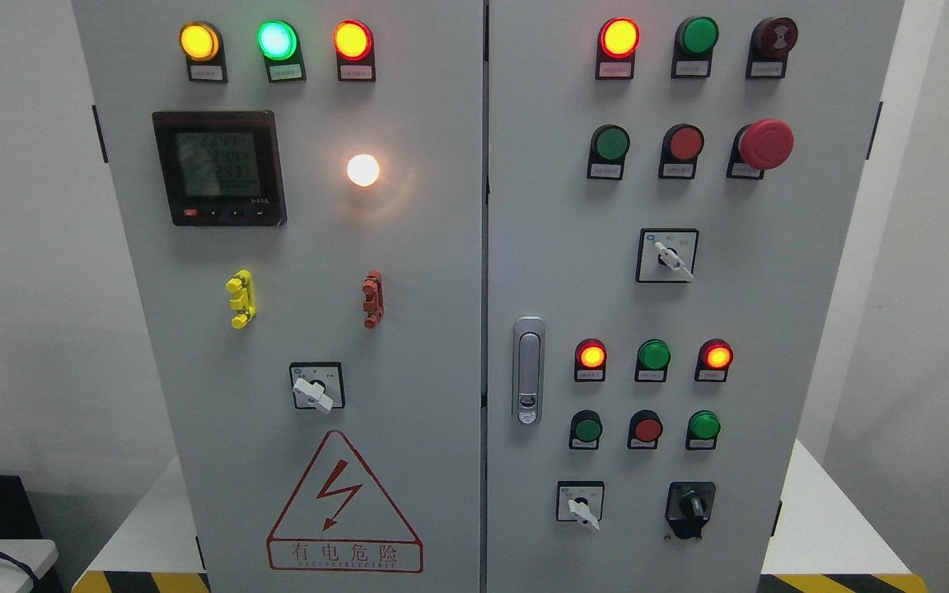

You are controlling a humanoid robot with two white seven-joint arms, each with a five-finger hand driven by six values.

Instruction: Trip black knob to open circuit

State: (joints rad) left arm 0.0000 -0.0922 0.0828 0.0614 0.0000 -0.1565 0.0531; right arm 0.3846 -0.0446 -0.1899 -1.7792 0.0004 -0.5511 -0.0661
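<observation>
The black knob (pixel 691 506) sits low on the right door of the grey electrical cabinet (pixel 441 272), right of a white selector switch (pixel 582 506). Its black handle stands roughly upright on a black plate. No robot hand or arm shows anywhere in the head view.
The right door also carries lit red lamps (pixel 619 37), green and red push buttons (pixel 647 428), a red mushroom stop button (pixel 765 143), another white selector (pixel 672 259) and a metal door latch (pixel 528 371). The left door has a meter (pixel 219 167), lamps and a white selector (pixel 314 393).
</observation>
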